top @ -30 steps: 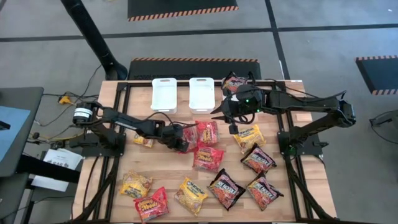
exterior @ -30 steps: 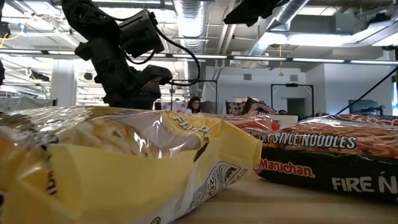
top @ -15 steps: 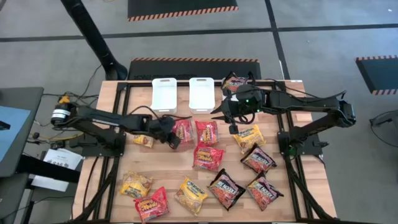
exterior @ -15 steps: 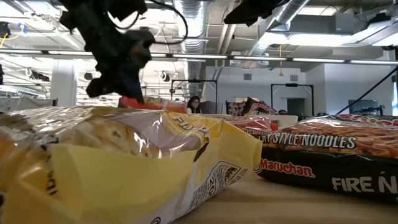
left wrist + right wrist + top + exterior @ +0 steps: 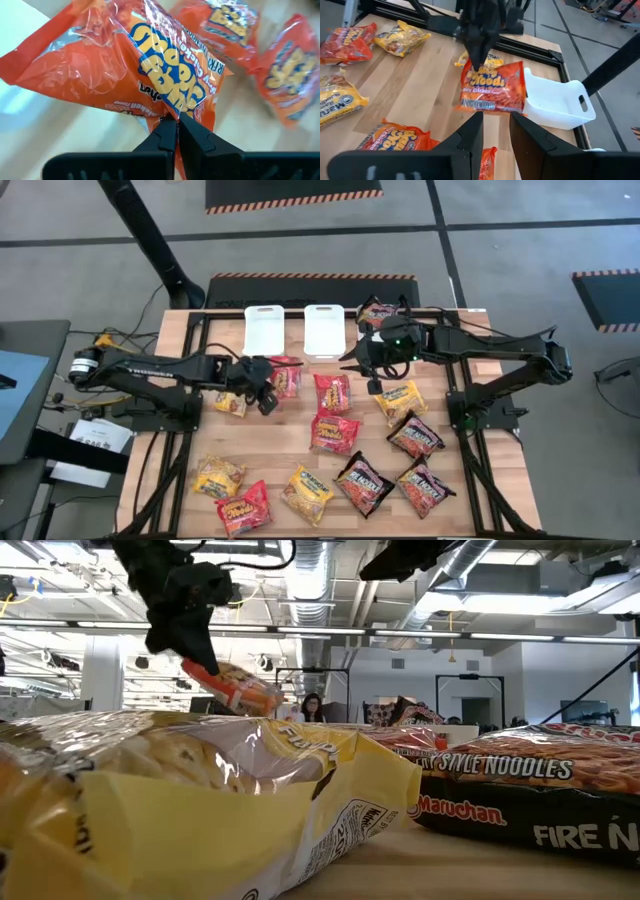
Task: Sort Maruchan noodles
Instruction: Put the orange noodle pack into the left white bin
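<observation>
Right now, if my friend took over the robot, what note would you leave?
Left gripper: shut on a red packet, lifted off the table next to the left white tub.
Right gripper: hangs over the middle of the table with its fingers apart and nothing between them.
Packets: two red ones lie mid-table, yellow and dark ones to the right, a mixed row along the front edge, and one lies at the back right.
Done: the two tubs look empty, but the dark packet at the back right looks sorted, in a third tub.
Left: put down the red one, then sort the rest.
</observation>
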You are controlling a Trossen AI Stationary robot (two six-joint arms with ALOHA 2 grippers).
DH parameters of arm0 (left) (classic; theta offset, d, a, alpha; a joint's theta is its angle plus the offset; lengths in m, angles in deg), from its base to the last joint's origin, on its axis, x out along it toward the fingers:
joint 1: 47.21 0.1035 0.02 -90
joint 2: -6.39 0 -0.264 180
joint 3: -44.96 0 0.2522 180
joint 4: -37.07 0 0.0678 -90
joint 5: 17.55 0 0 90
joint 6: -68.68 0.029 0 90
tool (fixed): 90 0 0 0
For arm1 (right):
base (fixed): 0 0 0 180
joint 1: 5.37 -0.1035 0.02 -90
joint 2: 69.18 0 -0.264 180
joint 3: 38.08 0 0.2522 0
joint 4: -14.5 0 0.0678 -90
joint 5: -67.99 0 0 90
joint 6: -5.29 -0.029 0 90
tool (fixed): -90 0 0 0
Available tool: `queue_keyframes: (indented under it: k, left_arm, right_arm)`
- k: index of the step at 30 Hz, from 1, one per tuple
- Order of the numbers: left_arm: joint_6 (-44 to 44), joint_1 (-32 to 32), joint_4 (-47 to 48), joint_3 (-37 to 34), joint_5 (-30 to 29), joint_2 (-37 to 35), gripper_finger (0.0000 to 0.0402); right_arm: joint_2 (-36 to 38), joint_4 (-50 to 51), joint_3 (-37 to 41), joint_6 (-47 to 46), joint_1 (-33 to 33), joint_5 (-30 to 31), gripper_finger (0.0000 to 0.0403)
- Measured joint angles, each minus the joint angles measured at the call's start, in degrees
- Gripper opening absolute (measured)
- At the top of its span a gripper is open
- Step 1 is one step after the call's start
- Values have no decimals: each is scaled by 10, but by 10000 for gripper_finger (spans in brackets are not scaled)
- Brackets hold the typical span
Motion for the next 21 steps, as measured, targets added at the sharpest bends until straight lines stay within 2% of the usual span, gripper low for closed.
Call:
queue_keyframes:
  k: [7, 13, 21]
  left_arm:
    - [114, 49, 86, 74, -56, 0, 0]
    - [257, 142, 138, 122, -58, 0, 0]
    - [501, 279, 139, 159, -78, 0, 0]
  right_arm:
    - [0, 1, 0, 0, 0, 35, 121]
    - [0, 1, 0, -7, 0, 66, 121]
    - [0, 2, 0, -37, 0, 80, 121]
